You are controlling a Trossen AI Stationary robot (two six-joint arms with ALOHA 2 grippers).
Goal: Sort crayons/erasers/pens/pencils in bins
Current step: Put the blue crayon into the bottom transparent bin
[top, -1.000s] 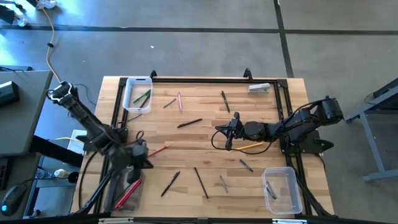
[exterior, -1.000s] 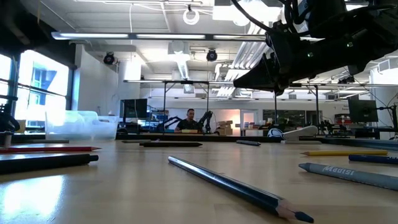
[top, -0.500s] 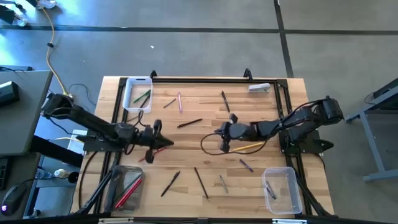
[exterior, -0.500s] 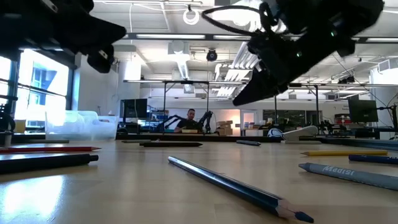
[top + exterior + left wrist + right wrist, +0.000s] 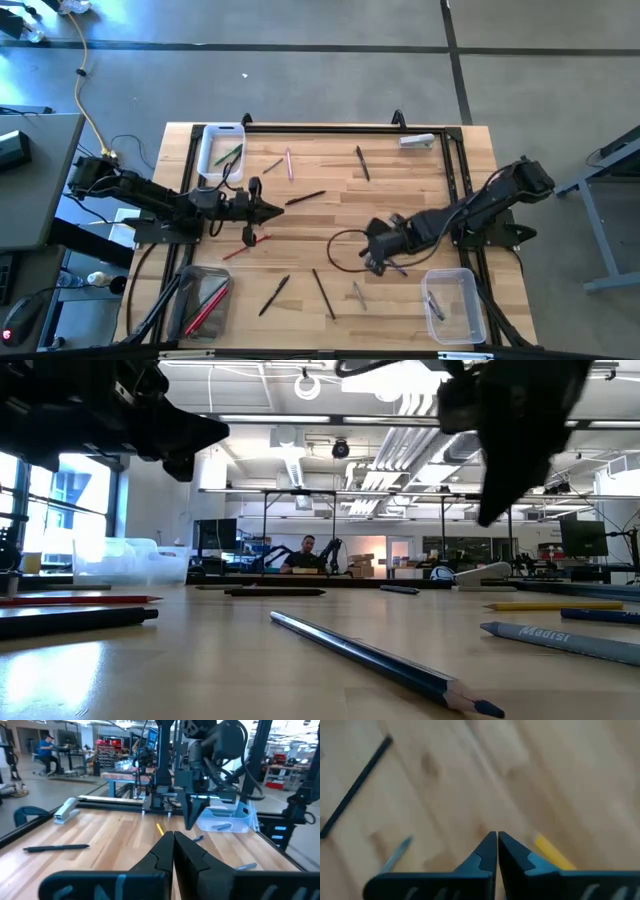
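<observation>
Thin sticks lie scattered flat on the wooden table: a pink one (image 5: pixel 289 163), a black pen (image 5: pixel 305 198), a red one (image 5: pixel 248 245), two black ones (image 5: pixel 275 293) (image 5: pixel 322 292) and a purple one (image 5: pixel 398 267). Three clear bins stand at the far left (image 5: pixel 222 150), near left (image 5: pixel 205 300) and near right (image 5: pixel 452 305). My left gripper (image 5: pixel 278 209) (image 5: pixel 173 836) is shut and empty, pointing level toward the table's right, above the wood left of the black pen. My right gripper (image 5: pixel 375 262) (image 5: pixel 496 836) is shut and empty, slanting down above bare wood beside a yellow stick (image 5: pixel 552 852).
The far-left bin holds green sticks, the near-left bin red ones, the near-right bin grey ones. A pale flat object (image 5: pixel 417 141) lies at the far right. A black frame (image 5: pixel 330 128) runs along the table's far edge. In the low view a blue pencil (image 5: pixel 380 660) lies near the camera.
My left gripper has gone from above the near-left bin toward the table's middle and far side, turning from pointing down to level. My right gripper has drawn back toward the near edge and tipped from level to slanting down. Both have stayed shut.
</observation>
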